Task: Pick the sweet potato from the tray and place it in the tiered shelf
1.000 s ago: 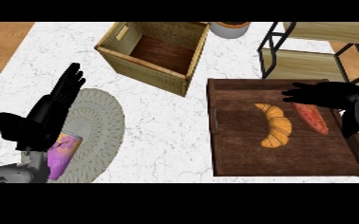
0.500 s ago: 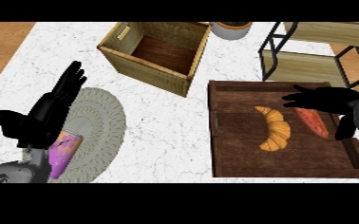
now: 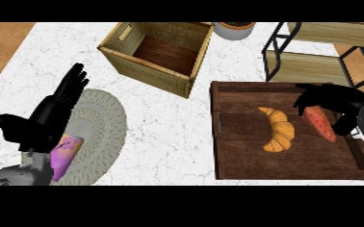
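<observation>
Rightward, right robot hand round sweet potato, by tray edge

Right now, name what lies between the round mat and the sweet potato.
Head view: bare counter beside the mat, then the tray with the croissant on it, just left of the sweet potato.
</observation>
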`<control>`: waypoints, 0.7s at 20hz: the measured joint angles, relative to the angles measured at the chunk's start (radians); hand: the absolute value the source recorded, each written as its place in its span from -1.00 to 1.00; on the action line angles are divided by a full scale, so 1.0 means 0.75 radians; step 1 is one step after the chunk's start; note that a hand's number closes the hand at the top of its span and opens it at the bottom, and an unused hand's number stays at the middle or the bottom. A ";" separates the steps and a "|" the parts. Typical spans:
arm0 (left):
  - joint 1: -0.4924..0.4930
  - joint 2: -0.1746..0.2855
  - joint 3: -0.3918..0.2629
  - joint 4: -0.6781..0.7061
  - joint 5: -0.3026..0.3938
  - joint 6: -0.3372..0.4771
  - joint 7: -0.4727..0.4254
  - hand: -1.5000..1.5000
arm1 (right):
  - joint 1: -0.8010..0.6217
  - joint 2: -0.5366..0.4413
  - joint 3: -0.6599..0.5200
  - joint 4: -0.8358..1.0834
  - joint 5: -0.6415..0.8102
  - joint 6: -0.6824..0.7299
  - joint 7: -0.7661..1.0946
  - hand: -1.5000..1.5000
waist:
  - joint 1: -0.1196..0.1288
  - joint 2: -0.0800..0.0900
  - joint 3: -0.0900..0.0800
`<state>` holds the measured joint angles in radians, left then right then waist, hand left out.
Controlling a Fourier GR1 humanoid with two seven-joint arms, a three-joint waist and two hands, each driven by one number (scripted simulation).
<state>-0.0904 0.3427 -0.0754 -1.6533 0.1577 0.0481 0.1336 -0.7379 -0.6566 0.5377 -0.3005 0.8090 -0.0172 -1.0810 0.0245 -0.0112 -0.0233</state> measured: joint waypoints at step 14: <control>0.069 0.012 0.042 -0.004 -0.023 0.039 0.029 0.00 | -0.006 0.243 -0.377 0.036 -0.308 -0.217 0.738 1.00 | -0.121 -0.061 -0.013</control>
<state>-0.0390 0.3519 -0.0441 -1.6564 0.1404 0.0773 0.1557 -0.7422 -0.4744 0.2548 -0.2735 0.5782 -0.1796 -0.5273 -0.0661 -0.0571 -0.0333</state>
